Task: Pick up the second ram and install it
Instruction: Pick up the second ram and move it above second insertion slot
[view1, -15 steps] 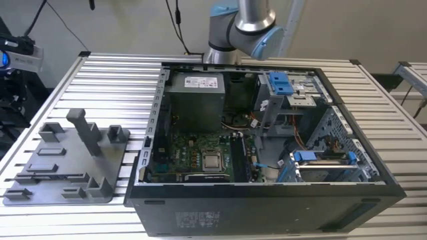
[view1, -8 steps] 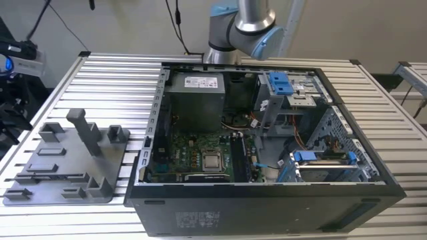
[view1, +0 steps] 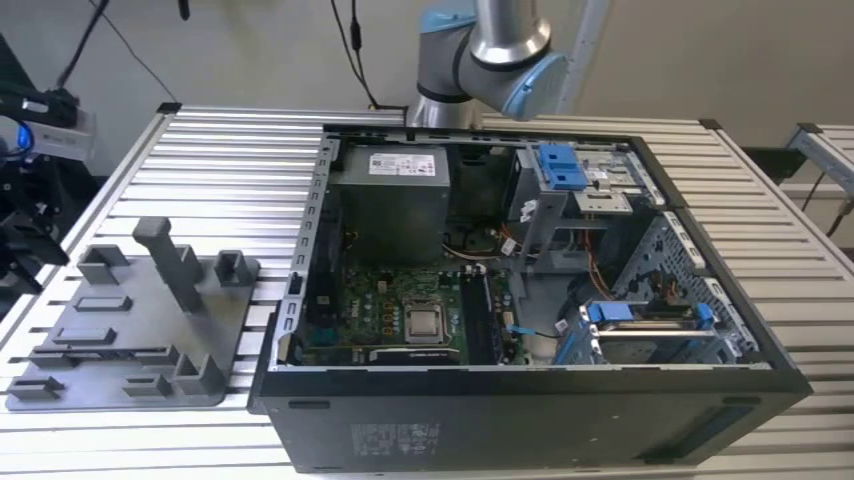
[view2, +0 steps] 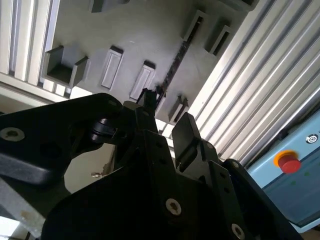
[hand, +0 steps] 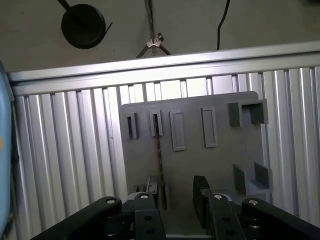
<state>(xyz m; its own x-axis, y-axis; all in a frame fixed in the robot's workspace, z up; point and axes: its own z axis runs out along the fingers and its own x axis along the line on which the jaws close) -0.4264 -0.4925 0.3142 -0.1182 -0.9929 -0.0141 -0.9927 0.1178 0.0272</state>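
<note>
The gripper (hand: 176, 189) hangs above the grey tray (hand: 220, 160), fingers spread apart and holding nothing. The second ram (hand: 158, 150) stands edge-on in a tray slot and stretches out ahead of the gripper. Its near end lies just beside one finger (hand: 151, 186); I can't tell whether they touch.

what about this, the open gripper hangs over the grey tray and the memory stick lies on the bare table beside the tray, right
Not quite. The memory stick stands on edge in a slot of the grey tray, not on the table, as the first wrist view shows. The open gripper does hang over that tray.
</note>
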